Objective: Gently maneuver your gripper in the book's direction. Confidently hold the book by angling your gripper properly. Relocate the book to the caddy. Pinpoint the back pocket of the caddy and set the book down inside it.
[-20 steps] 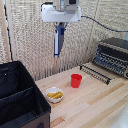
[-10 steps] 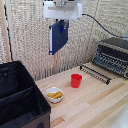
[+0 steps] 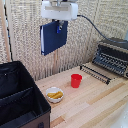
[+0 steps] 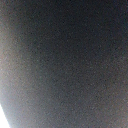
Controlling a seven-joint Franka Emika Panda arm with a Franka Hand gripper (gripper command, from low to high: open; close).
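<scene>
My white gripper (image 3: 59, 25) is high above the wooden table, shut on the top edge of the dark navy book (image 3: 53, 36). The book hangs below it, its broad cover turned toward the exterior camera and slightly tilted. The black caddy (image 3: 20, 100) sits at the exterior view's lower left, its divider splitting it into two open compartments. The book is up and to the right of the caddy, well clear of it. In the wrist view a dark blurred surface, probably the book (image 4: 65, 60), fills almost the whole picture.
A small red cup (image 3: 75, 80) and a white bowl (image 3: 54, 94) with yellow food stand on the table right of the caddy. A black-and-silver toaster oven (image 3: 112, 56) with its door rack down sits at the exterior view's right. A bamboo screen backs the scene.
The book has rotated from edge-on to showing its broad cover, and the gripper has carried it toward the exterior view's left, nearer the caddy.
</scene>
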